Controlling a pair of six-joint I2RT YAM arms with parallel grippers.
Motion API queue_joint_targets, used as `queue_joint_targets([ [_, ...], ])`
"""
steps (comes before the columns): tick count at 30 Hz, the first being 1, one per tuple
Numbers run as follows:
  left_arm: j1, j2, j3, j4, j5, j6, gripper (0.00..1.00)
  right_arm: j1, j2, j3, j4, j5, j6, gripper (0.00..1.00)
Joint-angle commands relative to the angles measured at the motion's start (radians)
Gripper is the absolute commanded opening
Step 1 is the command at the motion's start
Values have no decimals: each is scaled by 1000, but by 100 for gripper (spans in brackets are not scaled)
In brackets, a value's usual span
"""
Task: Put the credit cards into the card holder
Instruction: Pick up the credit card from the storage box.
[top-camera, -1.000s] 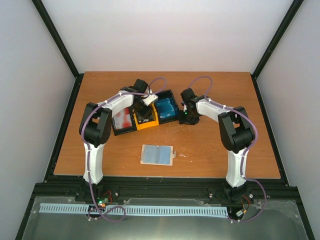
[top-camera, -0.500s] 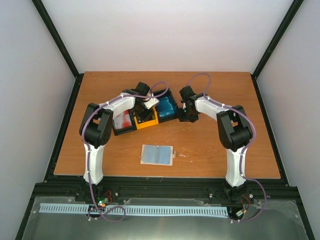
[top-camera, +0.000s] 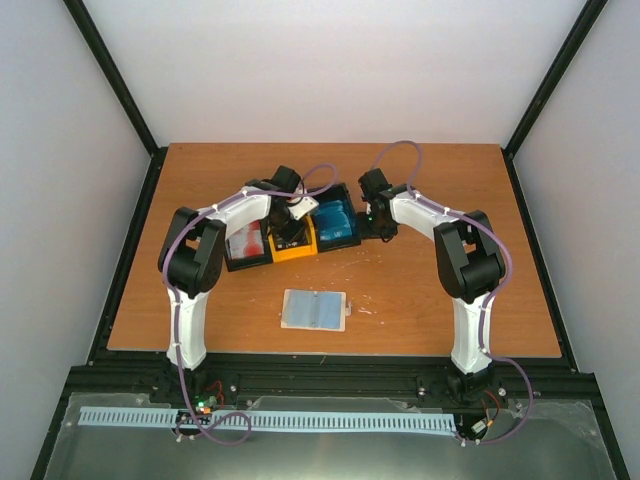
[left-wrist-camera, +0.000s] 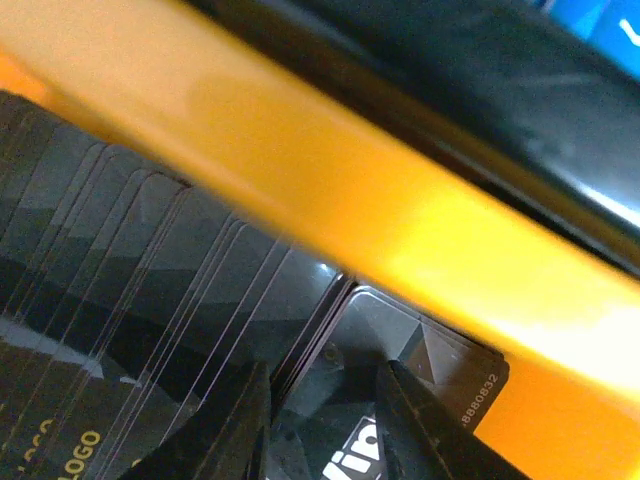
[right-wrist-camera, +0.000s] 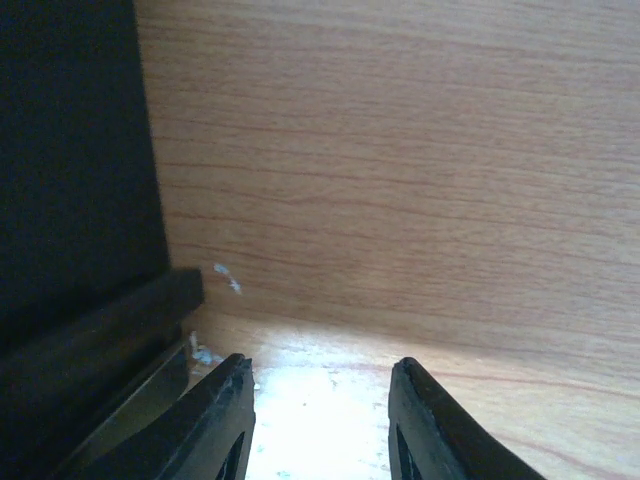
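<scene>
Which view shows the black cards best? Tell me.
Left wrist: the black cards are seen close up, fanned, with readable print. Top view: the left claw hides most of them. Right wrist: none, only the tray wall and table.

Overhead view: evenly bright, sharp, soft shadows on the brown wooden tabletop (top-camera: 420, 300). Left wrist view: dim, blurred toward 12 o'clock, glare streaking the glossy yellow plastic tray wall (left-wrist-camera: 330, 190). Right wrist view: blown-out white patch at 6 o'clock.
</scene>
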Motion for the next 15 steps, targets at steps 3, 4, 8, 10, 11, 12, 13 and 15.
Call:
queue_joint_targets([
  [3, -18, -50, 23, -138, 50, -38, 27, 4, -17, -18, 26, 10, -7, 38],
  [4, -18, -54, 19, -142, 50, -40, 25, 3, -19, -19, 27, 11, -8, 39],
  [8, -20, -75, 5, -152, 60, -42, 21, 4, -22, -27, 28, 3, -8, 38],
  [10, -20, -82, 7, -158, 70, -46, 21, 3, -24, -29, 30, -3, -4, 39],
  [11, -21, -85, 8, -161, 79, -46, 21, 4, -24, -30, 31, -3, -3, 38],
  [12, -21, -89, 10, -162, 85, -46, 20, 4, -25, -30, 30, -4, -2, 38],
  [13, -22, -94, 10, -164, 89, -45, 19, 4, -25, -29, 31, -4, -2, 39],
  [15, -23, -103, 9, -166, 93, -44, 19, 4, -25, -26, 30, -3, -1, 38],
])
